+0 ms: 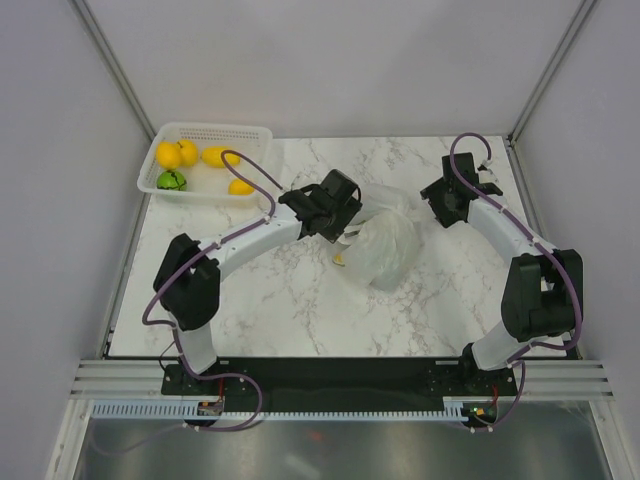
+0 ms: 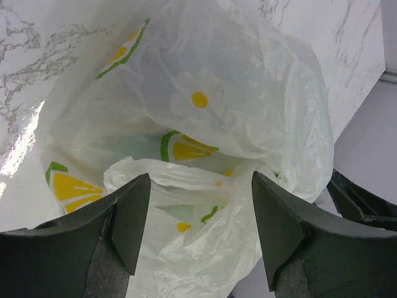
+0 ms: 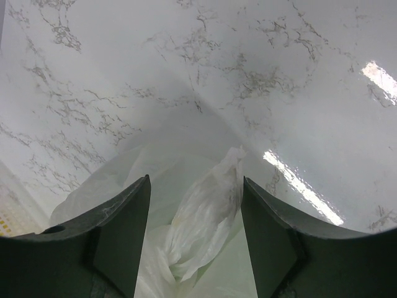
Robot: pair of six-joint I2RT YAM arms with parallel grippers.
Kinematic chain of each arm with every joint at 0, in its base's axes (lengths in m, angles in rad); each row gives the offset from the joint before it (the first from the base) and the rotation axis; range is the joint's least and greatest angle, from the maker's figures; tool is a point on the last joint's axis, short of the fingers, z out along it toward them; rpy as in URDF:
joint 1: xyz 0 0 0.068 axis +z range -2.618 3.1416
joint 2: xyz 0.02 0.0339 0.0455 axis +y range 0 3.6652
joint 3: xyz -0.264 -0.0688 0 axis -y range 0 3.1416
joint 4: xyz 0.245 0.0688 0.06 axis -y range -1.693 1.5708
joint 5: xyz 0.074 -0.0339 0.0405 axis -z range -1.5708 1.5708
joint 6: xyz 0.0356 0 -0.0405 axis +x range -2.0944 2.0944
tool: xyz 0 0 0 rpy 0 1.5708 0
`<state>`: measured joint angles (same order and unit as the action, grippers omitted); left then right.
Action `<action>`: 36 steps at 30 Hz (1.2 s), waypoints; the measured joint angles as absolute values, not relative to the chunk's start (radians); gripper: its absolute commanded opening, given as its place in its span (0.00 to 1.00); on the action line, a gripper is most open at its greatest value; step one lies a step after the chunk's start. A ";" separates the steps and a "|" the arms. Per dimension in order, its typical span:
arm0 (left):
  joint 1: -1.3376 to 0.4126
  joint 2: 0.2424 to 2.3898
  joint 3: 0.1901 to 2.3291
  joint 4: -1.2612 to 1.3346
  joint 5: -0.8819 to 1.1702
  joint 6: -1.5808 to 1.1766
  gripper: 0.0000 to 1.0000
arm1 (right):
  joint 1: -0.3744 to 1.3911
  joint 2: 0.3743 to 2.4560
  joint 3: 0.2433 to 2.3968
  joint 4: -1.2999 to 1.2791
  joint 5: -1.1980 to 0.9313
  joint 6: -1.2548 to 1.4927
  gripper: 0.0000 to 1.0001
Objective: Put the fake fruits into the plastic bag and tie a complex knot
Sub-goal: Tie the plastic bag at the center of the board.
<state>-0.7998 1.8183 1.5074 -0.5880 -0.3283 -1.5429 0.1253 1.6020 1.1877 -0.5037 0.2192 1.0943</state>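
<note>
The plastic bag [image 1: 385, 248] lies crumpled mid-table, white with lemon and flower prints; what is inside is hidden. Several fake fruits, yellow lemons [image 1: 168, 155] and a green one [image 1: 171, 180], lie in the white basket [image 1: 255, 133] at the far left. My left gripper [image 1: 345, 215] is open at the bag's left side. In the left wrist view the bag's [image 2: 205, 93] thin folds lie between the open left gripper [image 2: 200, 205]. My right gripper [image 1: 440, 205] is open at the bag's upper right. In the right wrist view a twisted handle loop [image 3: 211, 205] stands between the open right gripper [image 3: 195, 192]. No knot shows.
The marble table [image 1: 290, 300] is bounded by grey walls at the back and sides. The perforated basket sits in the far left corner. The arm bases stand at the near edge.
</note>
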 measured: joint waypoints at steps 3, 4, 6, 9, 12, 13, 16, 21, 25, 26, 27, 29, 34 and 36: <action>-0.800 1.825 1.507 -0.588 -0.309 -1.548 0.73 | 0.125 1.603 1.188 -0.501 0.219 1.087 0.66; -0.800 1.827 1.507 -0.588 -0.304 -1.551 0.72 | 0.125 1.604 1.188 -0.499 0.219 1.084 0.65; -0.800 1.832 1.507 -0.588 -0.294 -1.558 0.71 | 0.125 1.604 1.188 -0.494 0.219 1.081 0.65; -0.800 1.842 1.507 -0.588 -0.280 -1.574 0.68 | 0.125 1.605 1.188 -0.484 0.219 1.073 0.63; -0.800 1.854 1.507 -0.587 -0.277 -1.584 0.64 | 0.125 1.607 1.188 -0.479 0.220 1.066 0.62; -0.800 1.859 1.507 -0.587 -0.277 -1.587 0.64 | 0.125 1.608 1.188 -0.477 0.223 1.064 0.61; -0.800 1.881 1.507 -0.586 -0.275 -1.600 0.63 | 0.125 1.618 1.191 -0.469 0.229 1.049 0.58; -0.800 1.903 1.499 -0.586 -0.282 -1.612 0.61 | 0.125 1.639 1.198 -0.458 0.237 1.024 0.54; -0.800 1.909 1.499 -0.586 -0.292 -1.620 0.51 | 0.125 1.650 1.203 -0.449 0.238 1.009 0.49; -0.800 1.912 1.499 -0.583 -0.298 -1.622 0.49 | 0.125 1.654 1.203 -0.445 0.238 1.005 0.48; -0.800 1.918 1.499 -0.581 -0.305 -1.623 0.46 | 0.125 1.658 1.203 -0.442 0.238 1.003 0.42; -0.800 1.930 1.499 -0.578 -0.317 -1.623 0.34 | 0.125 1.668 1.203 -0.436 0.237 0.991 0.33; -0.798 1.958 1.499 -0.570 -0.347 -1.621 0.17 | 0.125 1.688 1.203 -0.417 0.233 0.974 0.00; -0.797 1.965 1.499 -0.568 -0.363 -1.609 0.09 | 0.125 1.692 1.203 -0.414 0.230 0.971 0.00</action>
